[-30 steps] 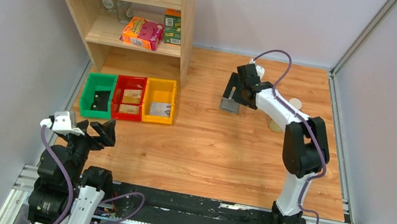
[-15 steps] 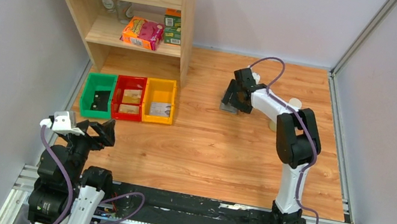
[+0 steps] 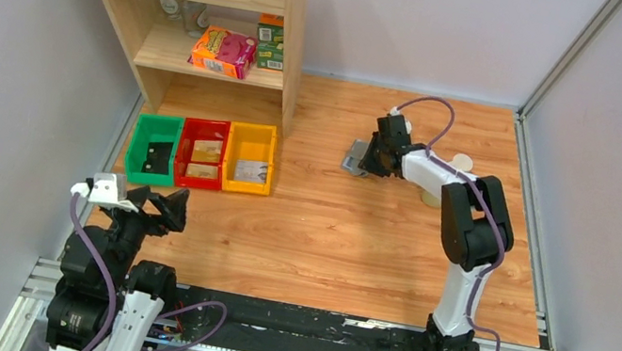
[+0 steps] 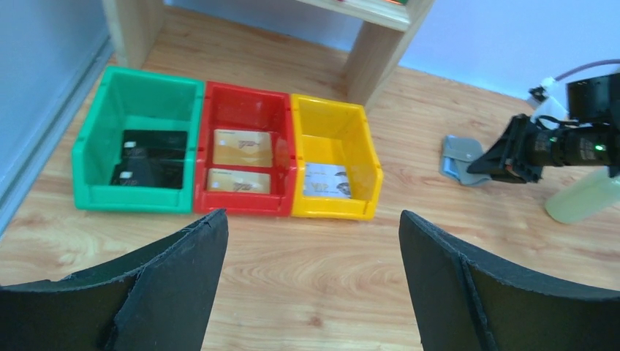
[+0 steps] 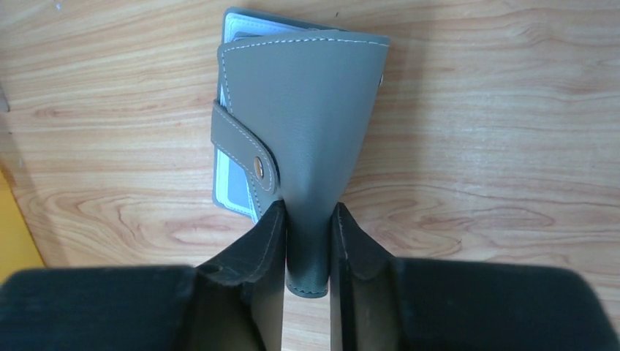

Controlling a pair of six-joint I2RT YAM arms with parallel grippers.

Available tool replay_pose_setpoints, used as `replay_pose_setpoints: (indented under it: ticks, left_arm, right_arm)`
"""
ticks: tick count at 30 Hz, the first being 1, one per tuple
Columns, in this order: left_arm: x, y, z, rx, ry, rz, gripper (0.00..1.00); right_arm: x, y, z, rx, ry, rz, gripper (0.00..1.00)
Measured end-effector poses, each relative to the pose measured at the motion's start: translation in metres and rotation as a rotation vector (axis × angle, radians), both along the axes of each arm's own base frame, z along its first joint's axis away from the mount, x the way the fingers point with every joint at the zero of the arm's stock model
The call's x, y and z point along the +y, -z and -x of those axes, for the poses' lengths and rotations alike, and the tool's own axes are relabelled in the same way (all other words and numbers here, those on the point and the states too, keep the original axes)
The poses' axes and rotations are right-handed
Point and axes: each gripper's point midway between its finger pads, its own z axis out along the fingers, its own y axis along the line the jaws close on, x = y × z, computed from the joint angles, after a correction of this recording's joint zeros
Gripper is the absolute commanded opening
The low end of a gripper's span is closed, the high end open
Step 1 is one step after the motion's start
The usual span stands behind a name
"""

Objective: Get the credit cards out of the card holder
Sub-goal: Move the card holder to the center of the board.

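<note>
Here, right claw (image 5: 309,219) tight on card holder (image 5: 307,110) edge, bins (image 4: 247,113) side by side.

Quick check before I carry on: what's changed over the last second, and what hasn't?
The right gripper dropped low, and its jaws went from wide open to pinching the raised cover flap of the grey card holder. The holder's lower half still lies flat. The left gripper barely moved and its jaws are still wide open. The coloured bins sit as before.

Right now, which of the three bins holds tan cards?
The middle, red bin; the green bin holds dark cards, the yellow bin a pale card.
</note>
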Motion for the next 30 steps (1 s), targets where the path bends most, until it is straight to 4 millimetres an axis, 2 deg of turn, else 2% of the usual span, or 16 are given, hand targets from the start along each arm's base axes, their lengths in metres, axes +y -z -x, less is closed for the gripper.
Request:
replay_pose_setpoints:
  ticks: [4, 8, 13, 15, 17, 18, 22, 23, 25, 27, 30]
  left_arm:
    - [-0.016, 0.0, -0.005, -0.011, 0.087, 0.008, 0.93]
    - [-0.04, 0.011, -0.024, 0.063, 0.201, 0.065, 0.9]
    - [-0.069, 0.037, -0.049, 0.249, 0.319, 0.17, 0.87]
    - [-0.077, 0.044, -0.053, 0.299, 0.353, 0.206, 0.87]
    - [-0.086, 0.047, -0.055, 0.325, 0.386, 0.236, 0.86]
    - [-0.091, 0.049, -0.054, 0.333, 0.404, 0.249, 0.86]
    - [-0.117, 0.063, -0.046, 0.382, 0.496, 0.28, 0.86]
    - [-0.125, 0.065, -0.042, 0.392, 0.531, 0.275, 0.86]
    - [-0.142, 0.076, -0.035, 0.443, 0.585, 0.266, 0.86]
    - [-0.16, 0.089, -0.029, 0.501, 0.627, 0.244, 0.86]
    - [-0.185, 0.107, -0.022, 0.58, 0.672, 0.205, 0.85]
  right_arm:
    - [0.002, -0.001, 0.013, -0.004, -0.023, -0.032, 0.14]
    - [0.004, 0.0, 0.046, 0.026, -0.066, -0.048, 0.15]
    - [0.01, 0.0, 0.113, 0.066, -0.152, -0.045, 0.2]
    - [0.014, 0.001, 0.15, 0.086, -0.197, -0.046, 0.21]
    - [0.019, 0.001, 0.184, 0.099, -0.242, -0.054, 0.27]
    - [0.022, 0.001, 0.202, 0.105, -0.263, -0.061, 0.32]
    - [0.023, 0.002, 0.253, 0.138, -0.31, -0.091, 0.62]
    - [0.021, 0.002, 0.26, 0.143, -0.309, -0.098, 0.68]
    - [0.013, -0.002, 0.269, 0.145, -0.295, -0.11, 0.72]
    - [0.007, -0.014, 0.27, 0.117, -0.282, -0.132, 0.68]
    - [-0.001, -0.04, 0.259, 0.034, -0.252, -0.195, 0.61]
